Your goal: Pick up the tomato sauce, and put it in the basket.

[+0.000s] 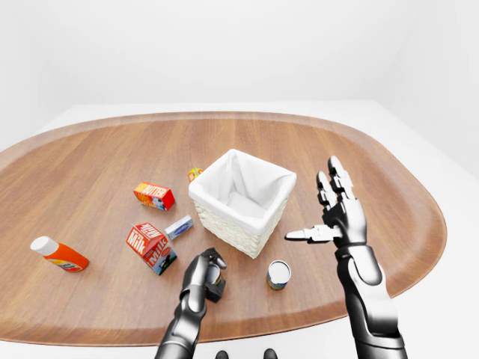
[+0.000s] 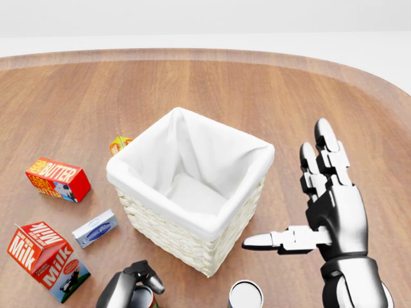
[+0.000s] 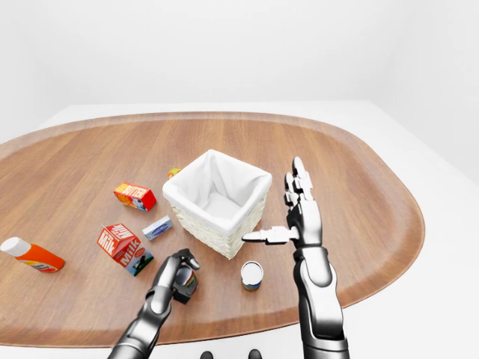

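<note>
The tomato sauce can (image 3: 187, 285) stands on the wooden table near the bottom of the views, below and left of the basket. Part of its lid and its red-labelled side peek out under my left hand (image 1: 212, 271). That hand's fingers curl over the can's top and close round it. The white-lined wicker basket (image 2: 168, 232) sits in the middle of the table, and nothing shows inside it. My right hand (image 2: 286, 186) is raised to the right of the basket, open, with fingers spread and thumb pointing at the basket.
A second can (image 1: 278, 274) stands right of the held one, below the basket. Left of the basket lie a butter box (image 1: 153, 195), a milk carton (image 1: 152, 247), a small blue-white box (image 1: 179, 226) and an orange bottle (image 1: 58, 254). A small orange carton (image 1: 195, 173) sits beside the basket's upper left.
</note>
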Motion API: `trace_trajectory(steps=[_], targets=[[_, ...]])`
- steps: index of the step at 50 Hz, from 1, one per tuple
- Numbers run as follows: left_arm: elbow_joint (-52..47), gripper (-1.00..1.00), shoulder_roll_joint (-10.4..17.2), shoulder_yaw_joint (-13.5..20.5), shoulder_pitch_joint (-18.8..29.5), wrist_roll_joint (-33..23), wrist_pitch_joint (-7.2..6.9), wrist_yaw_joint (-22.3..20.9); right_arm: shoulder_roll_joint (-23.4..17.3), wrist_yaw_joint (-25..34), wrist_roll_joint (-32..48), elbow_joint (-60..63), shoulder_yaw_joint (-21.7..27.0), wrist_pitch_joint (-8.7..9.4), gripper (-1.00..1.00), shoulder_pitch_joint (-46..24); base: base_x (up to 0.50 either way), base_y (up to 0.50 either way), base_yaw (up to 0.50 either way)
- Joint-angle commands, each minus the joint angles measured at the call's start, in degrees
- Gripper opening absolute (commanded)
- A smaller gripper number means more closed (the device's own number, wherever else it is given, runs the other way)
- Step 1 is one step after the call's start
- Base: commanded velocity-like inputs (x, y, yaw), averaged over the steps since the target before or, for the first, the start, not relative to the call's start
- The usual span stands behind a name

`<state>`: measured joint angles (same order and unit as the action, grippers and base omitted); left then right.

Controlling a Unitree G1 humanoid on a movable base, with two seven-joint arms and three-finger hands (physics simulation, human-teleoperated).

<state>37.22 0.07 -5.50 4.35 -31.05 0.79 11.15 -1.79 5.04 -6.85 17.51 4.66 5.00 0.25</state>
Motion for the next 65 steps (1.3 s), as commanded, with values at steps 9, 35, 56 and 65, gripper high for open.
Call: trace_trajectory(steps=[9, 35, 56, 65], targets=[[-14.1, -1.0, -0.4, -1.6, -4.8, -0.4, -5.79, -2.3, -0.1, -0.1, -0.1, -0.4, 0.1, 0.0, 1.0, -0.4, 0.0, 0.0, 0.0], [-42.1, -1.0, 0.3, -5.8, -13.3, -3.1, -5.79, -9.2, -0.2, -0.3, -0.2, -0.4, 0.3, 0.0, 1.0, -0.6, 0.0, 0.0, 0.0], [-50.7, -1.0, 1.6, -8.0, -17.5, -3.2, -5.79, -9.3, -0.1, -0.3, -0.1, -0.3, 0.2, 0.0, 1.0, -0.5, 0.0, 0.0, 0.0], [-54.9, -1.0, 2.2, -9.2, -18.4, -3.7, -5.79, -10.5, -0.2, -0.5, -0.2, -0.5, 0.3, 0.0, 1.0, -0.9, 0.0, 0.0, 0.0]])
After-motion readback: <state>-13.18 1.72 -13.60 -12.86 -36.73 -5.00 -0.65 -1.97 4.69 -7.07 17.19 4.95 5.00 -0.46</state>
